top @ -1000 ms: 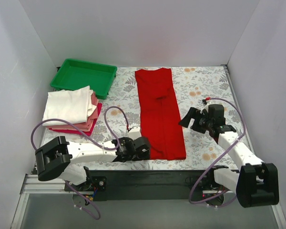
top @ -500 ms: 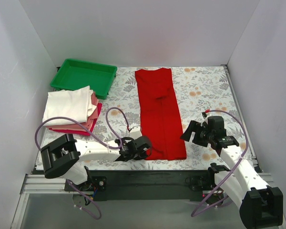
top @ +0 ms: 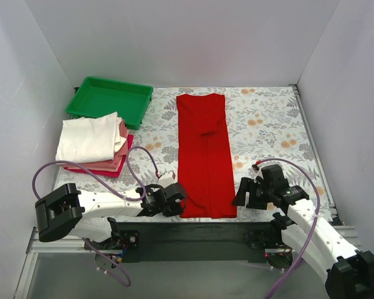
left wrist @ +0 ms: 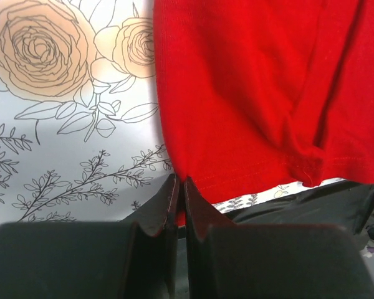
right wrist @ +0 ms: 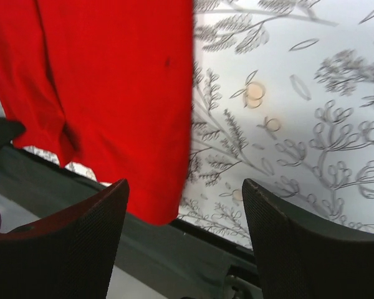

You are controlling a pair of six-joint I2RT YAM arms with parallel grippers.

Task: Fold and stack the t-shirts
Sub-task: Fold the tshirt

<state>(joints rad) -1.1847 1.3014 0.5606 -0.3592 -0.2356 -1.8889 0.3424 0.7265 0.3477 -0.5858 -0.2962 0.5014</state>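
A bright red t-shirt (top: 204, 149), folded into a long strip, lies down the middle of the floral cover, its hem at the near edge. My left gripper (top: 179, 205) is shut on the hem's near-left corner; in the left wrist view red cloth (left wrist: 249, 93) runs between the closed fingertips of that gripper (left wrist: 180, 182). My right gripper (top: 242, 194) stands open just right of the near-right corner; the right wrist view shows that corner (right wrist: 112, 93) ahead of the spread fingers of the gripper (right wrist: 184, 184), not touching them. A stack of folded t-shirts (top: 93, 146), cream-white on top, sits at the left.
A green plastic tray (top: 112, 99) stands at the back left, behind the stack. The black front rail (top: 193, 233) runs just under the shirt's hem. White walls close in the table on three sides. The floral cover (top: 271, 124) lies bare to the right of the shirt.
My left gripper has shut on the hem corner and pulled the shirt's near end toward the front edge. The right arm has swung nearer and lower, toward the other corner.
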